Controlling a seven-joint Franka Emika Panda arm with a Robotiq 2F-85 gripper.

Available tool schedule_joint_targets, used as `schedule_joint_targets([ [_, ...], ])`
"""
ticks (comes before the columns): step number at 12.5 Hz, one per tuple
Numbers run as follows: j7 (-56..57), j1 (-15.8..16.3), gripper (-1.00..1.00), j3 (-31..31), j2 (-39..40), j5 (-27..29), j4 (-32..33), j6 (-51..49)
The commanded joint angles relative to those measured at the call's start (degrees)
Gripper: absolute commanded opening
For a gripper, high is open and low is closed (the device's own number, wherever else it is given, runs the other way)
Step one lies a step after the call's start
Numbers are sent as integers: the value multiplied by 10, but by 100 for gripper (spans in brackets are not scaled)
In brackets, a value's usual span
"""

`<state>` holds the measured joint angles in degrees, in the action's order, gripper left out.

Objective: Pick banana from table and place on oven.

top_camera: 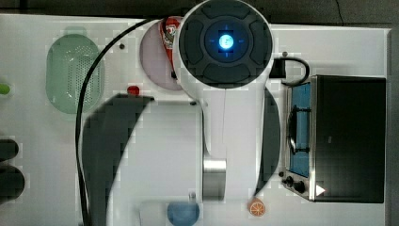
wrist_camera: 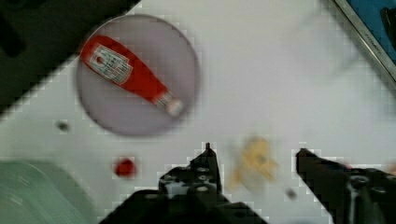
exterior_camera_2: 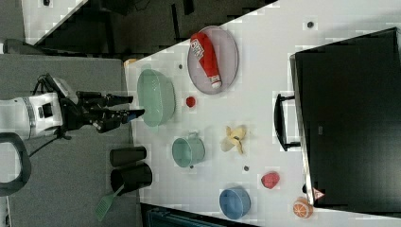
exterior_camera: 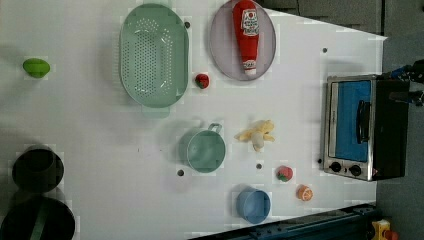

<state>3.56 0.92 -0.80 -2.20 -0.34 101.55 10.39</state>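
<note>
The banana (exterior_camera: 256, 134) lies on the table (exterior_camera: 100, 130), apart from everything else, between the teal cup (exterior_camera: 202, 149) and the oven (exterior_camera: 364, 127) in the left view. The gripper (wrist_camera: 254, 151) hangs high above it with its fingers (wrist_camera: 206, 161) spread apart and nothing between them; in the wrist view the banana sits in the gap between the two tips. The step in hand looks like a high move across the table toward the oven. To grasp the banana well, the arm should come straight down with the fruit centred in that gap, the jaws set across its narrow body rather than along its curve, and close only once the tips are close to the tabletop, since the toy is small and low and could squirt sideways if pinched near its top. Around it are a strawberry (exterior_camera: 284, 173) and an orange slice (exterior_camera: 304, 193) toward the left view's bottom, a second strawberry (exterior_camera: 201, 80) by the green colander (exterior_camera: 154, 56), a ketchup bottle (exterior_camera: 246, 35) on a plate (exterior_camera: 221, 50), and a blue bowl (exterior_camera: 253, 205). None stands close enough to hinder the fingers. The oven's flat black top looks bare, so the carry should only need enough lift to clear its front edge and handle.
</note>
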Motion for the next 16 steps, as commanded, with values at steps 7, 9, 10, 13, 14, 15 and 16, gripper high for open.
schedule_joint_targets([
  [7, -42, -24, 100, -13, -277, -12, 187, -127],
  [9, -42, -23, 100, -4, -254, -12, 209, -94],
  [10, -42, -23, 100, 1, -239, -12, 222, -66],
  [13, -42, -23, 100, 13, -183, -12, 263, 38],
  [14, -42, -23, 100, 15, -162, -12, 275, 70],
  [15, -42, -23, 100, 16, -139, -12, 286, 100],
  [16, -42, -23, 100, 17, -117, -12, 297, 131],
])
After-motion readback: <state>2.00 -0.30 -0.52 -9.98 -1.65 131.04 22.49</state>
